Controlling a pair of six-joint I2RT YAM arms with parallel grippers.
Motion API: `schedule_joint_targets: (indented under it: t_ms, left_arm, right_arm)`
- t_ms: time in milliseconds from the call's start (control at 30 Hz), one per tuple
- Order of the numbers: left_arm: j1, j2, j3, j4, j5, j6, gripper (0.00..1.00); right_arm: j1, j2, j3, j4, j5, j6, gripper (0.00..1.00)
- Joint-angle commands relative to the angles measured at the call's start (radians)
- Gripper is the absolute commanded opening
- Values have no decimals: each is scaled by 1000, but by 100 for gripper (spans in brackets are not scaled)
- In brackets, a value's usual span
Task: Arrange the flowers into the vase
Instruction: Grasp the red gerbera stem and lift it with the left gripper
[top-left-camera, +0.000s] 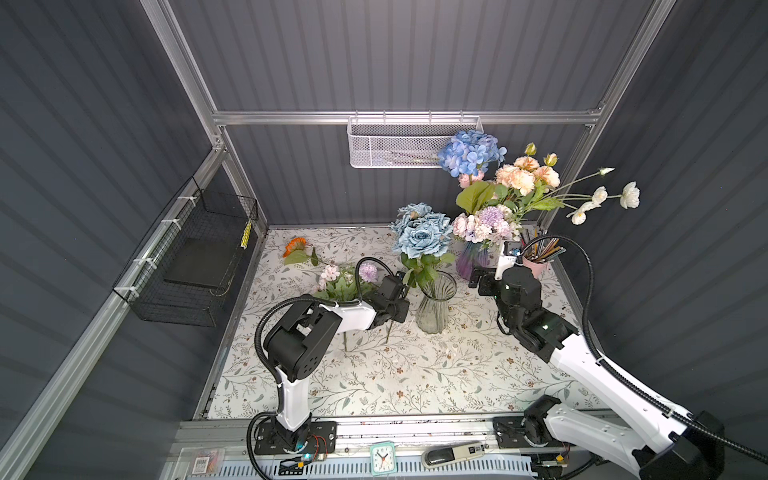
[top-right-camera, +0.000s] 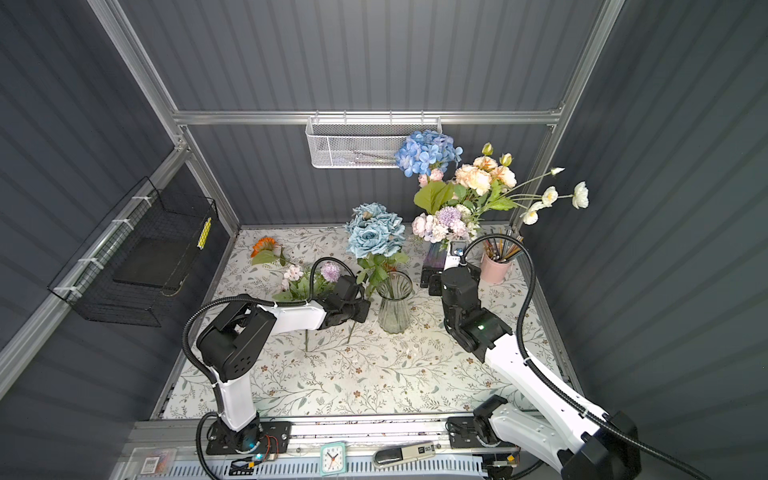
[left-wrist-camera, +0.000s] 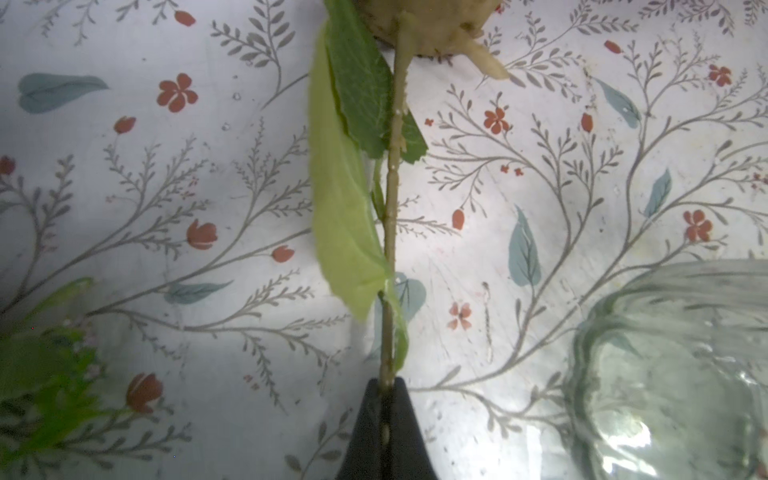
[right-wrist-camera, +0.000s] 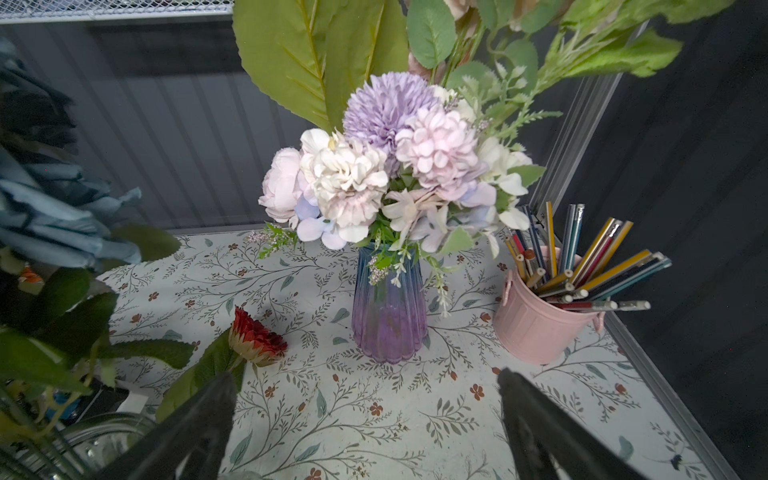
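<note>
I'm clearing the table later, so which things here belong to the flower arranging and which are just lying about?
Job: clear vase, blue roses, leafy stem in left pincer, orange daisy, pink-lilac sprig, bouquet in purple vase.
Lying about: pencil pot, clock, white basket.

I see a white table printed with grey twigs, teal leaves and rust-red blossoms. In my black left pincer is an olive-green flower stem with lime and dark green leaves. Ahead of the black right pincer are a ribbed vase fading from blue to purple, a pink bucket and a red daisy.
</note>
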Motion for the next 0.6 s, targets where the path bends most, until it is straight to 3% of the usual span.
schedule_joint_targets:
  t_ms: [0,200,367,567]
  left_arm:
    - [-4,-105,-31,14,6,-77,0]
    - [10,-282,-80,54,-59,-171,0]
    - [75,-403,-70,-6,-116,-293,0]
    - [138,-601,-103,-21,-226,-319,0]
  right_arm:
    - [-6,-16,3,22,-3,15,99]
    - [-6,-37,20,37,-50,34,99]
    - [-6,-64,26,73,-92,58,99]
    - [-6,-87,29,145,-193,68,99]
